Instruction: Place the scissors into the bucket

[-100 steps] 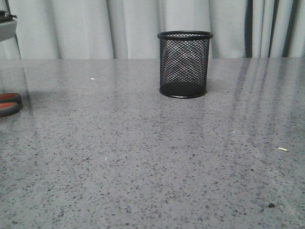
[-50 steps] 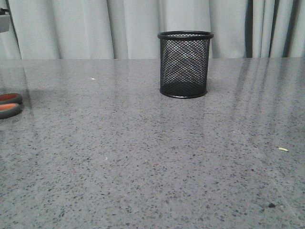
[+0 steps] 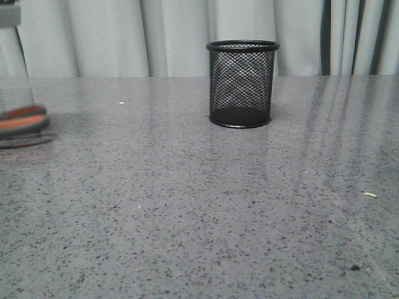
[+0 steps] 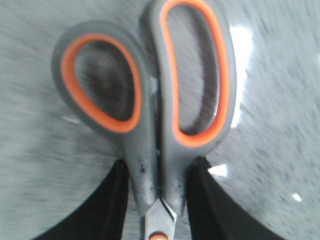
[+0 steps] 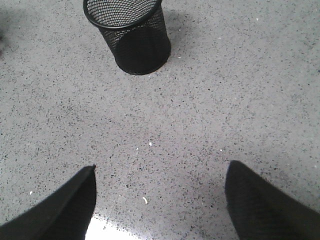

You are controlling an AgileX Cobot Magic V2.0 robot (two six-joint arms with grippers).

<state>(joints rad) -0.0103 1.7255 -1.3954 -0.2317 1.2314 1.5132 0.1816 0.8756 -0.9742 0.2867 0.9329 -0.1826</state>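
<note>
The scissors (image 4: 150,150) have grey handle loops lined in orange, and their neck sits between the black fingers of my left gripper (image 4: 160,167), which is shut on them. In the front view only the blurred handles of the scissors (image 3: 24,119) show at the far left edge, lifted a little above their shadow on the table. The bucket (image 3: 242,84), a black wire-mesh cup, stands upright at the back centre, well to the right of the scissors. My right gripper (image 5: 161,167) hangs open over bare table, with the bucket (image 5: 131,35) ahead of it and nothing between its fingers.
A grey speckled table (image 3: 199,205) stretches to pale curtains (image 3: 112,37) at the back. A small white crumb (image 3: 370,195) and a dark speck (image 3: 355,268) lie at the front right. Part of the left arm (image 3: 9,14) shows in the top left corner.
The scissors' handles have risen off the table at the far left and are now blurred, with a shadow beneath them. The bucket has not moved.
</note>
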